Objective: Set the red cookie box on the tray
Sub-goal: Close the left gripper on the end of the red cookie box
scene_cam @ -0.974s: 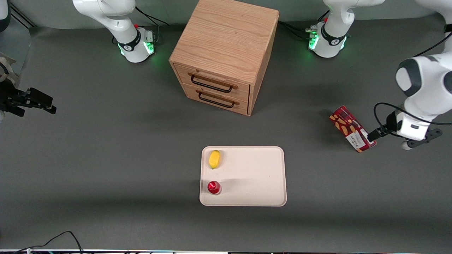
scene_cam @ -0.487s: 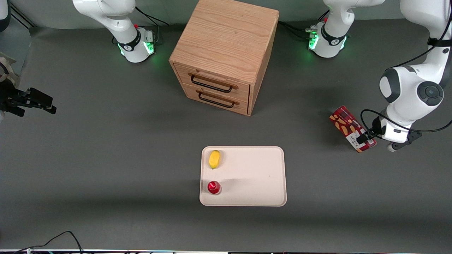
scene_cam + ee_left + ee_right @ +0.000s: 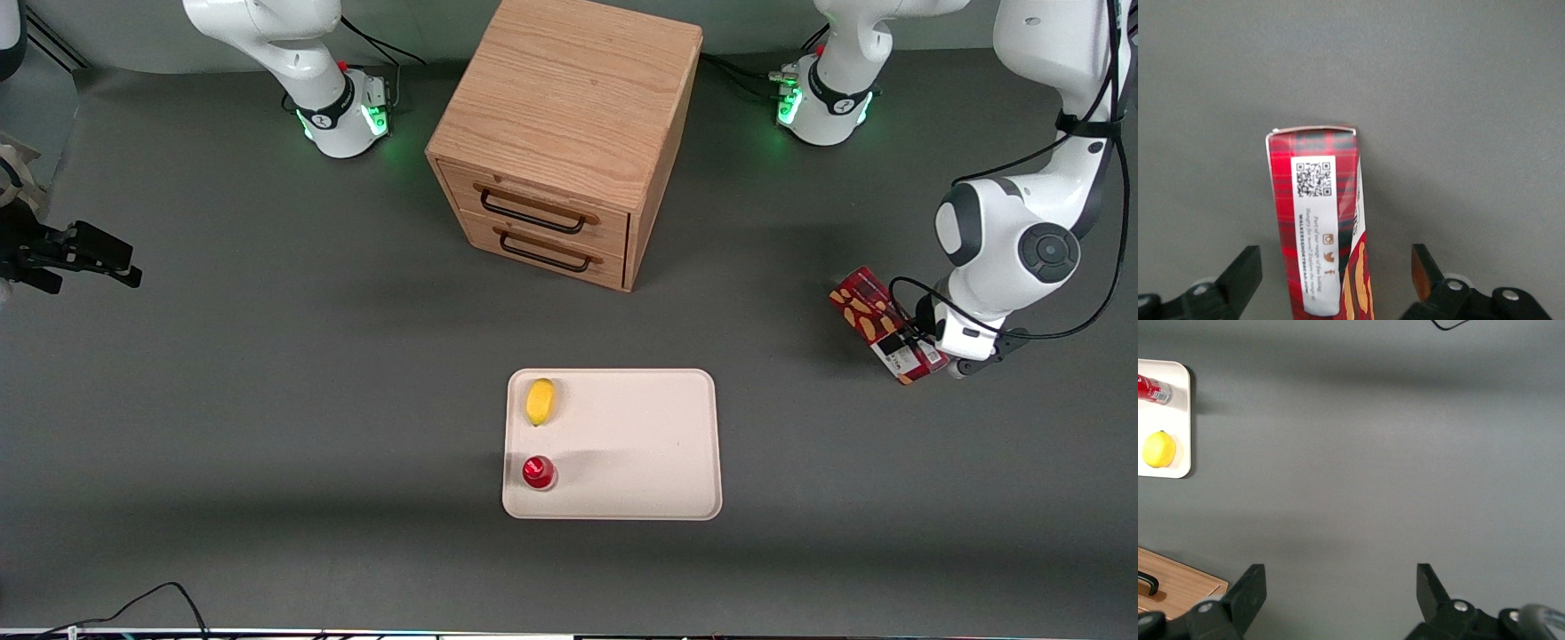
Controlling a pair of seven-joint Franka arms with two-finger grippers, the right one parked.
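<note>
Red cookie box (image 3: 885, 325) lies on the table (image 3: 267, 400), well apart from tray (image 3: 622, 444). Gripper (image 3: 1335, 277) spread wide, straddling its labelled end. Risk: end-heavy grip lets box pivot or slip.

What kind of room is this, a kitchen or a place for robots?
Probably a robot lab: several arms bolted to a grey table, and the gripper open around a red cookie box, near a tray.

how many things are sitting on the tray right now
2. On the tray, a yellow lemon lies near its corner farther from the front camera; a small red can sits nearer. The red cookie box lies off it, under the open hand.
</note>
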